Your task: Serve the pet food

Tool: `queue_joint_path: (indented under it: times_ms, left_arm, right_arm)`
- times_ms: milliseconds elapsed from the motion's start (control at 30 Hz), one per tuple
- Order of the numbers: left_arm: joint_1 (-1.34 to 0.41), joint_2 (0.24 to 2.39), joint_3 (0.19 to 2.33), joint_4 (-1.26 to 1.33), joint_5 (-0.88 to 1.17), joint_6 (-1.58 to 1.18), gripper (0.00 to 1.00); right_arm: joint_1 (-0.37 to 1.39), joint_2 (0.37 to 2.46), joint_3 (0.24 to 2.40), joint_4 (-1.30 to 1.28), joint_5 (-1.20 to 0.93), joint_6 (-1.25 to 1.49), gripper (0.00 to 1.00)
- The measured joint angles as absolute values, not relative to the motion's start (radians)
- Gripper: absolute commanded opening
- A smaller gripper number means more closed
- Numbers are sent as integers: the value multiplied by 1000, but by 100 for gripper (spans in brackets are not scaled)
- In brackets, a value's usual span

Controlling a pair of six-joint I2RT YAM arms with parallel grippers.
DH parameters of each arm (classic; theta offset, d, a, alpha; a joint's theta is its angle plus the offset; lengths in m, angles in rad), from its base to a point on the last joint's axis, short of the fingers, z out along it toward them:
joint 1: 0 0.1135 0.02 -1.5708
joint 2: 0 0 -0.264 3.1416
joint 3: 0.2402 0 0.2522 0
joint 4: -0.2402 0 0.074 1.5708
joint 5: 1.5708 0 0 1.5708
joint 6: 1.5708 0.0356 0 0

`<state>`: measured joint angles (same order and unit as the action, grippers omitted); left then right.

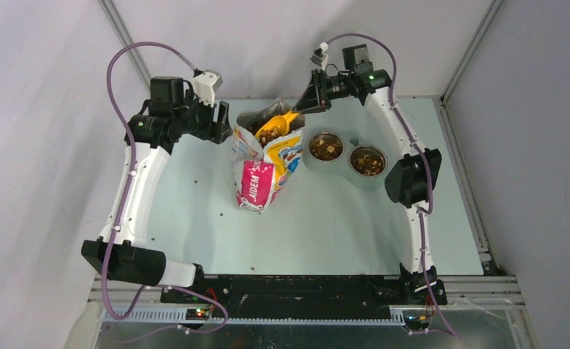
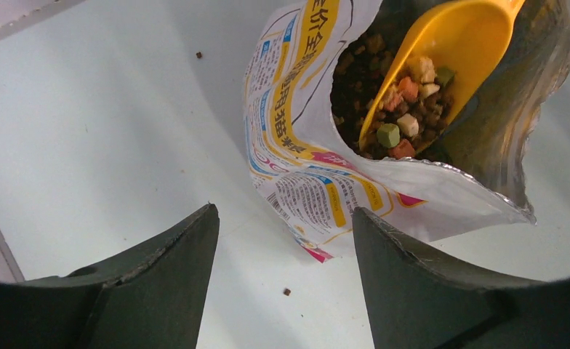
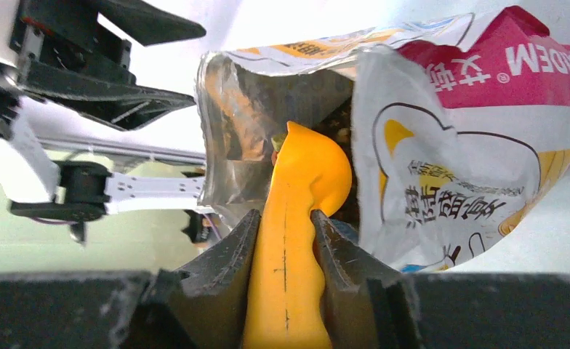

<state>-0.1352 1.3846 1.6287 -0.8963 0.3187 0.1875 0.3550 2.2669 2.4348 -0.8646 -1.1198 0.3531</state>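
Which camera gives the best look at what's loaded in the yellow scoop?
Left wrist view: it looks into the scoop, showing pet food with coloured cubes, inside the bag. Top external shows the scoop and its food only small. Right wrist shows its underside in the right claw, load hidden.

You are looking at a bag (image 1: 262, 163) showing white, yellow and magenta panels with blue and black print, its lining shining silver. The scoop (image 2: 471, 36) is glowing plain orange-yellow, and the pet food (image 2: 355, 87) is showing dark brown, mixed with tan, orange and green cubes.
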Motion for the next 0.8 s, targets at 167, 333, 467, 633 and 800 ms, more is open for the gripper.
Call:
queue_joint_path:
  times_ms: [167, 333, 467, 633, 800]
  left_arm:
    - [-135, 1397, 1665, -901, 319, 219, 74]
    - [-135, 1410, 1696, -915, 311, 246, 74]
    - [-139, 1425, 1731, -940, 283, 280, 74]
    - [-175, 1425, 1734, -967, 202, 372, 74]
    - [-218, 1426, 1720, -992, 112, 440, 75]
  right_arm:
    - [305, 2247, 2342, -717, -1188, 518, 0]
    - [299, 2236, 2257, -607, -1251, 646, 0]
    - [289, 2236, 2215, -530, -1293, 748, 0]
    - [248, 2234, 2186, -435, -1331, 872, 0]
    - [209, 2199, 2070, -284, -1357, 1014, 0]
